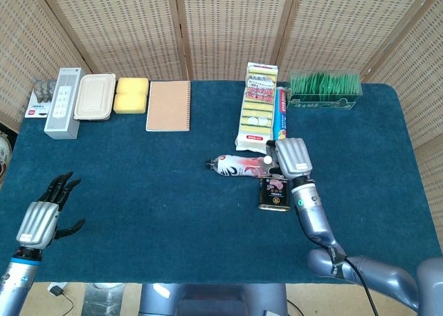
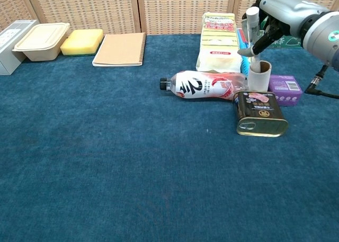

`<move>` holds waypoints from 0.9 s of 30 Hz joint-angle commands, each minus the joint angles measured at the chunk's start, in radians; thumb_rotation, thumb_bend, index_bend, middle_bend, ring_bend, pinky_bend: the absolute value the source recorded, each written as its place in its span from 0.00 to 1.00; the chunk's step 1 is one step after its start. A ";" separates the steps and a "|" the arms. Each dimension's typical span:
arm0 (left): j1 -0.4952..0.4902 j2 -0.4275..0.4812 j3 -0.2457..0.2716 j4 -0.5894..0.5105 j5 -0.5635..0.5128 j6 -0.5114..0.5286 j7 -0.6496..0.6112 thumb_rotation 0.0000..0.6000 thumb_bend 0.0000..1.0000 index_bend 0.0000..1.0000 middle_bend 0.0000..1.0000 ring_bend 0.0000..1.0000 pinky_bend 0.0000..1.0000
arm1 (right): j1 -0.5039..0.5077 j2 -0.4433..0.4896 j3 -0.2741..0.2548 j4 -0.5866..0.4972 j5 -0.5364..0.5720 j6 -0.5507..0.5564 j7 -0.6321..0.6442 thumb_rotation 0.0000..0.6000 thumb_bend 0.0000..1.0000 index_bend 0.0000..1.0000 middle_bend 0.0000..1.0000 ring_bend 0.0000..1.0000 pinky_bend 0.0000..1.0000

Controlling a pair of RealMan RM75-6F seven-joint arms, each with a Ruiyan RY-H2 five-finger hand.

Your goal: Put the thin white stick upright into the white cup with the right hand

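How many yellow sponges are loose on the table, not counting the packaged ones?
1. The yellow sponge sits at the table's far left, between the beige lunch box and the brown notebook. More could be hidden behind other items.

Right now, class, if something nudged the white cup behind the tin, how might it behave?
The white cup looks tall, narrow and thin-walled, so probably light and apt to tip. On its side it would likely roll. The tin and purple box close by might stop it.
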 commanded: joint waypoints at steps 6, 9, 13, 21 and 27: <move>0.000 0.001 -0.001 0.000 0.000 0.000 -0.003 1.00 0.20 0.10 0.04 0.03 0.31 | 0.007 0.015 0.015 -0.030 0.014 0.005 -0.020 1.00 0.38 0.78 0.90 1.00 1.00; 0.001 0.002 0.000 -0.001 0.002 0.003 -0.002 1.00 0.20 0.10 0.04 0.03 0.31 | 0.009 0.025 0.021 -0.046 0.021 0.006 -0.031 1.00 0.38 0.78 0.91 1.00 1.00; 0.001 0.002 0.000 -0.001 0.002 0.004 -0.002 1.00 0.20 0.10 0.04 0.03 0.31 | 0.013 0.038 0.030 -0.069 0.031 0.008 -0.043 1.00 0.38 0.79 0.92 1.00 1.00; 0.002 0.003 0.001 -0.003 0.005 0.007 -0.003 1.00 0.20 0.10 0.04 0.03 0.31 | 0.026 0.066 0.052 -0.113 0.052 0.014 -0.071 1.00 0.38 0.79 0.92 1.00 1.00; 0.003 0.006 0.000 -0.005 0.006 0.011 -0.007 1.00 0.20 0.10 0.04 0.03 0.31 | 0.033 0.091 0.066 -0.153 0.069 0.023 -0.097 1.00 0.38 0.79 0.92 1.00 1.00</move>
